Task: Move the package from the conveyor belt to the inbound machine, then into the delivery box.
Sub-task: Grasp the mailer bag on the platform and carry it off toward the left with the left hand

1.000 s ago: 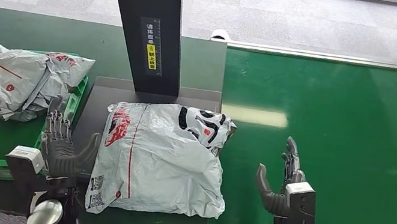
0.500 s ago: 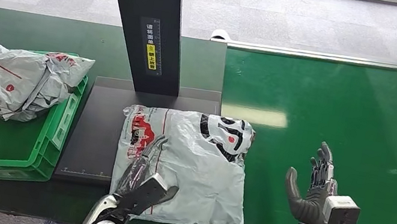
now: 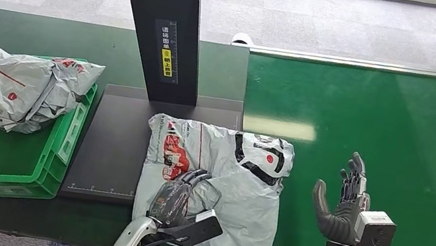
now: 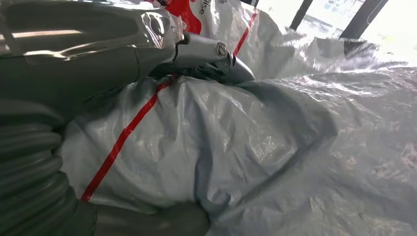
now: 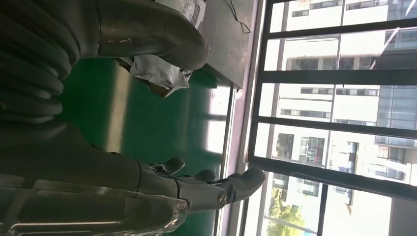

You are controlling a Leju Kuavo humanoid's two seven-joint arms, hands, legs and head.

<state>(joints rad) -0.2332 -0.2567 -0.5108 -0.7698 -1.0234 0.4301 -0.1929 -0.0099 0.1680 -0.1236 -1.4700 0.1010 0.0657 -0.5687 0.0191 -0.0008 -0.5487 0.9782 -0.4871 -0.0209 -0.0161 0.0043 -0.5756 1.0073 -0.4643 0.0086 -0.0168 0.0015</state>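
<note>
Grey fingers of my left hand (image 3: 182, 192) lie pressed flat on the package (image 3: 221, 170), though I cannot tell if they grip it. My right hand (image 3: 341, 207) hangs released, fingers spread, above the green conveyor belt (image 3: 400, 140). That package straddles the black inbound machine plate (image 3: 115, 139) and the belt's edge. Further left, the green delivery box (image 3: 60, 150) holds another grey parcel (image 3: 8, 84).

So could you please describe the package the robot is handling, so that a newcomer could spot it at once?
Find the black post at the belt's left end. At its foot lies a grey package, half on the black plate, half on the belt. Unlike the crumpled one in the crate, it has the left robot hand on it.
</note>
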